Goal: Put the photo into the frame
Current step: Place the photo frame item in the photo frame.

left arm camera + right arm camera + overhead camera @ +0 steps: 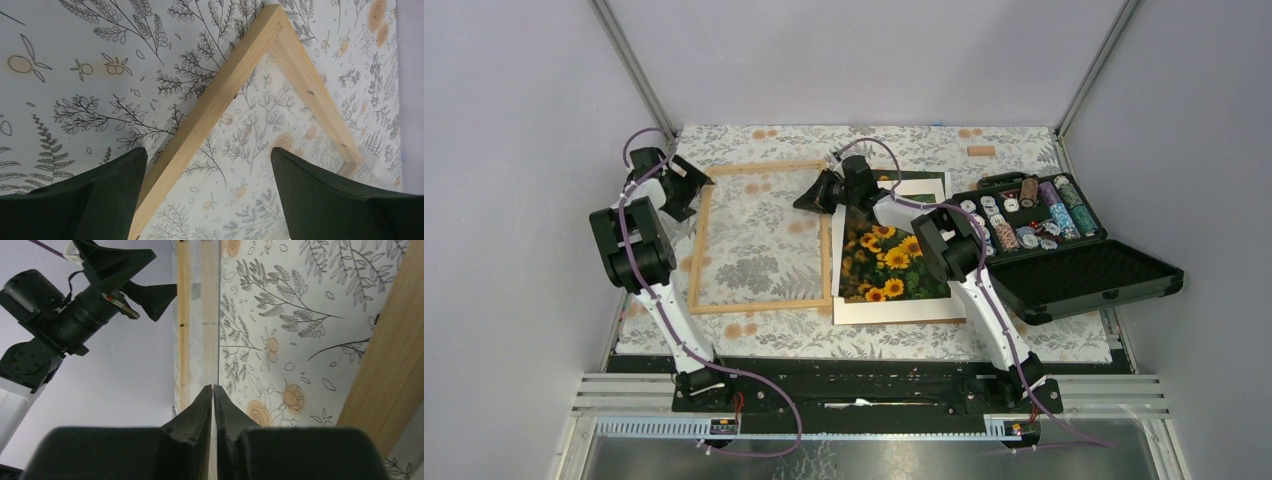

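The frame (759,305), thin light wood, lies flat at the table's left centre. My left gripper (692,186) hovers open over its far left corner; one rail (215,100) passes between the wide-apart fingers (208,150) untouched. The photo (889,262), sunflowers on dark green, rests over a white mat (894,310) right of the frame, and its far left corner appears lifted. My right gripper (812,198) is over the frame, just inside its right rail. In the right wrist view its fingers (213,387) are pressed almost together on a thin pale sheet edge. The frame's right rail (395,355) crosses at the right.
An open black case (1064,250) full of poker chips stands right of the mat, its lid down toward the near edge. A small wooden block (981,151) lies at the far right. The left arm (75,315) shows beyond the frame. Walls enclose the floral table.
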Tool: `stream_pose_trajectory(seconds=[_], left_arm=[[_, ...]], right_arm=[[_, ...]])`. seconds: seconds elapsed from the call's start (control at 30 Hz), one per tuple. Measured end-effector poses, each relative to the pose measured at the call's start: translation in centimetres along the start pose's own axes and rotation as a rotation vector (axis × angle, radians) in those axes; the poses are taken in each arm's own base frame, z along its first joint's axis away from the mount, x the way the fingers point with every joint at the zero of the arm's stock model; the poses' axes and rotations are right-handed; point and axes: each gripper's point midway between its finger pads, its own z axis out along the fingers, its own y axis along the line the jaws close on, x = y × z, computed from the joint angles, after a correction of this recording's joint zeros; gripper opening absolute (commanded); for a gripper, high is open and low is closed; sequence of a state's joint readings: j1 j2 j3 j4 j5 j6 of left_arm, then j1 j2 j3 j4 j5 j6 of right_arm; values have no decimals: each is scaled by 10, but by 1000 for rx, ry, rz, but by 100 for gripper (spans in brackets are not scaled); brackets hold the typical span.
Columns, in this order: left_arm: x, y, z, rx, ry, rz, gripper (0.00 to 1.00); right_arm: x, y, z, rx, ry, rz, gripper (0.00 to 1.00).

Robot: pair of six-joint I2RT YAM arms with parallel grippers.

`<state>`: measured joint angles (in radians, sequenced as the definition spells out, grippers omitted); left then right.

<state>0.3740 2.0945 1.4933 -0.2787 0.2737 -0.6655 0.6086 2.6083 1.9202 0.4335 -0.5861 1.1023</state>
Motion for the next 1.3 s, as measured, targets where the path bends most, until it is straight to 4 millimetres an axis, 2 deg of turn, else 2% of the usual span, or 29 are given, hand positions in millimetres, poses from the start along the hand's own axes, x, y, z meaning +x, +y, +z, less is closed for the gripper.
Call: stream_pose_trajectory(seconds=[0.2, 0.4, 0.53, 0.67, 0.8, 0.9, 1.0, 1.1, 1.3], left_arm=[[4, -4, 1, 12, 15, -10, 99], [7, -4, 1, 6, 22, -3, 99], [6, -11, -10, 5, 20, 18, 99], [-8, -37, -43, 40, -43, 64, 99], [-22, -91, -89, 138, -137, 152, 99], [-25, -133, -118, 226, -188, 217, 99], [-12, -159, -131, 286, -184, 262, 99], [-2, -167, -134, 310, -161, 276, 99], [2, -166, -135, 318, -134, 268, 99]], right_arm=[[1, -8, 2, 42, 19, -16, 20], [-1, -5, 2, 58, 27, -41, 30], [-3, -4, 2, 74, 35, -61, 35], [-6, -5, 1, 111, 34, -88, 45], [-10, -5, -1, 164, 38, -110, 49], [-13, -8, -4, 207, 35, -128, 52], [-13, -19, -9, 272, 34, -139, 54], [-13, -30, -15, 342, 37, -142, 55], [-16, -33, -21, 404, 31, -168, 58]])
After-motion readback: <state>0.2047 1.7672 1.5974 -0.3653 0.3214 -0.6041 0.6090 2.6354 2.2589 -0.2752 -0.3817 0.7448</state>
